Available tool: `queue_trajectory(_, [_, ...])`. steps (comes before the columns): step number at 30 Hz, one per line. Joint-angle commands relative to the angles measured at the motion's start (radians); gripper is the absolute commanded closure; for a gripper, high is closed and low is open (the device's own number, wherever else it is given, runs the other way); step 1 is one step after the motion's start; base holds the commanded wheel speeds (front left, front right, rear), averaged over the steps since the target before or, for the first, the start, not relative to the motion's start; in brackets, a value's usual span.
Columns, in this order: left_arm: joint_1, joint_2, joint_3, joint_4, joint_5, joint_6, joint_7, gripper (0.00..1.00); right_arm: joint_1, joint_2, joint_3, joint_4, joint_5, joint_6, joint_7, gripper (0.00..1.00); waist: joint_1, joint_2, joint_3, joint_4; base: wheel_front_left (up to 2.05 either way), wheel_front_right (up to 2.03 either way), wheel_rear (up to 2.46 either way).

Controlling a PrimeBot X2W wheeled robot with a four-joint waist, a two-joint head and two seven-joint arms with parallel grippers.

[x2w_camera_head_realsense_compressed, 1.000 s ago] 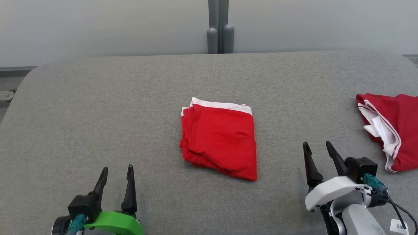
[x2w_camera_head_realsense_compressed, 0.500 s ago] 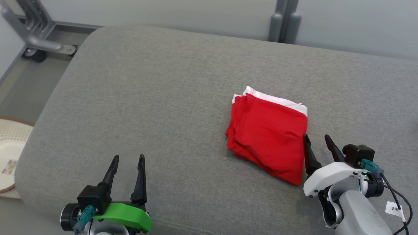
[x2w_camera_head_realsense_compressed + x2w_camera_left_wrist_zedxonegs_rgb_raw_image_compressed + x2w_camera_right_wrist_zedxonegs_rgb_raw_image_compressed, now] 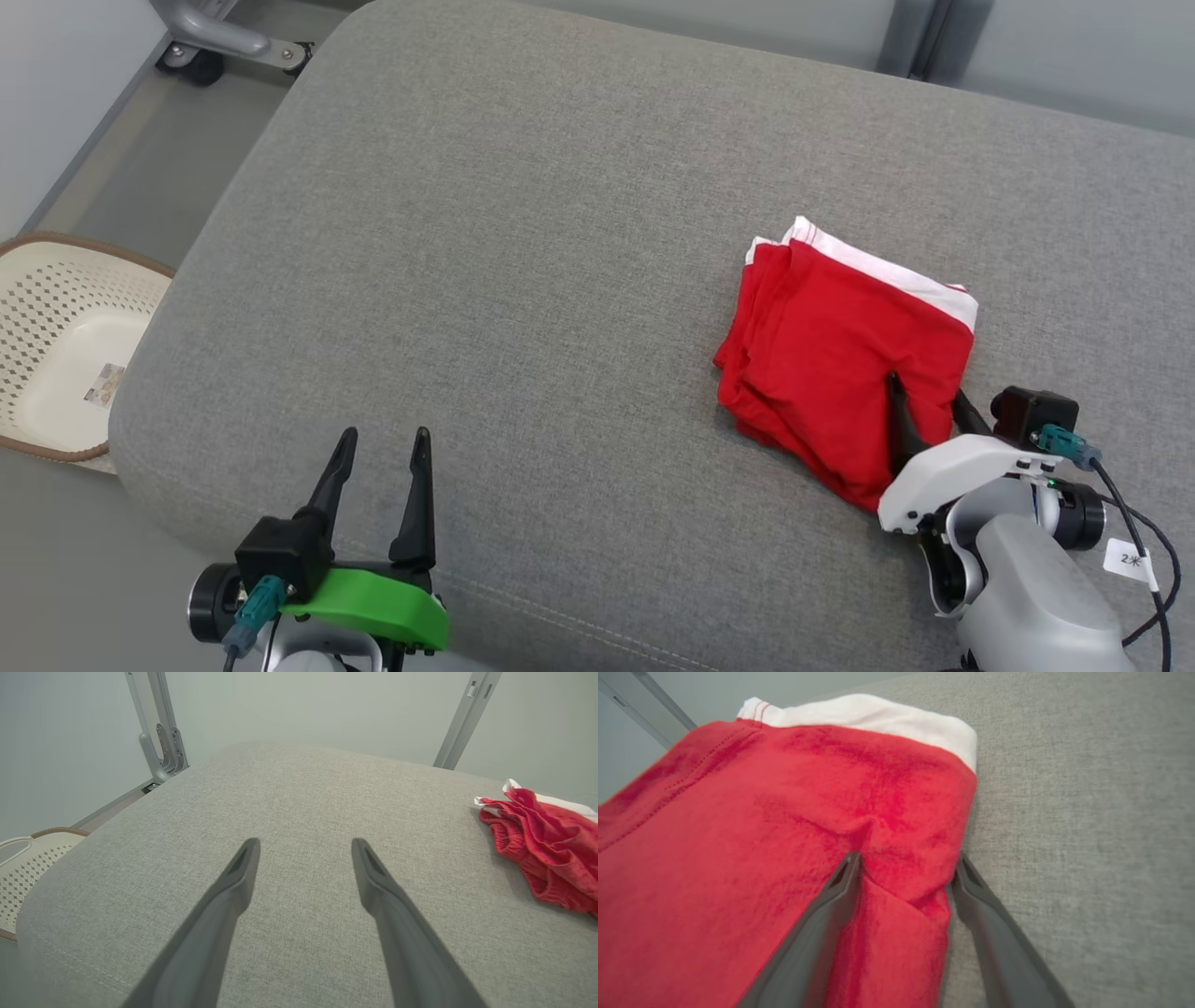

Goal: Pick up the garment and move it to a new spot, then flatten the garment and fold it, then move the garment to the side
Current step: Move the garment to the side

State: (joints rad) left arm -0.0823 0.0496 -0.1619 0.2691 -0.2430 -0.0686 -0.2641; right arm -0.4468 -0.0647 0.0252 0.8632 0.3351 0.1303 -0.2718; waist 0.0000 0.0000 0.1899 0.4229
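We are resting our right gripper (image 3: pixel 926 390) on the near right edge of the folded red, white-banded garment (image 3: pixel 840 373), which is lying on the right half of the grey upholstered bench (image 3: pixel 523 280). Its jaws are standing wide apart, one jaw pressing on the red cloth and the other sitting at the cloth's edge. We are holding our left gripper (image 3: pixel 386 437) over bare bench near the front left corner, jaws spread and empty, with a pale perforated basket (image 3: pixel 42 299) on the floor (image 3: pixel 121 187) beside that corner.
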Motion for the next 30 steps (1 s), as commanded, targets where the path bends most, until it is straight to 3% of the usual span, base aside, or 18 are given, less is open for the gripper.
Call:
queue_trajectory(1, [-0.017, 0.002, -0.002, -0.001, 0.0, 0.004, 0.001, 0.0, 0.016, 0.014, 0.024, 0.024, 0.016, 0.001, 0.014, 1.0, 0.0, 0.0, 0.0, -0.01, 0.0, 0.0, 0.0])
queue_trajectory(10, [-0.001, 0.003, -0.003, 0.009, 0.017, -0.011, 0.001, 0.0, 0.061, 0.008, 0.054, -0.066, 0.064, -0.001, 0.008, 1.0, 0.0, 0.0, -0.06, -0.131, 0.0, 0.0, 0.0])
queue_trajectory(15, [0.014, 0.003, 0.001, 0.02, 0.021, -0.022, 0.001, 0.0, 0.115, 0.01, 0.057, -0.106, 0.065, -0.001, 0.008, 1.0, 0.0, 0.0, -0.103, -0.261, 0.0, 0.0, 0.0])
queue_trajectory(16, [0.014, 0.003, 0.001, 0.02, 0.021, -0.022, 0.001, 0.0, 0.115, 0.01, 0.057, -0.106, 0.065, -0.001, 0.008, 1.0, 0.0, 0.0, -0.103, -0.261, 0.0, 0.0, 0.0])
queue_trajectory(30, [0.033, 0.003, -0.006, 0.024, 0.007, -0.024, 0.001, 0.0, 0.22, 0.008, 0.137, -0.161, 0.083, 0.0, 0.008, 1.0, 0.0, 0.0, -0.15, -0.633, 0.0, 0.0, 0.0])
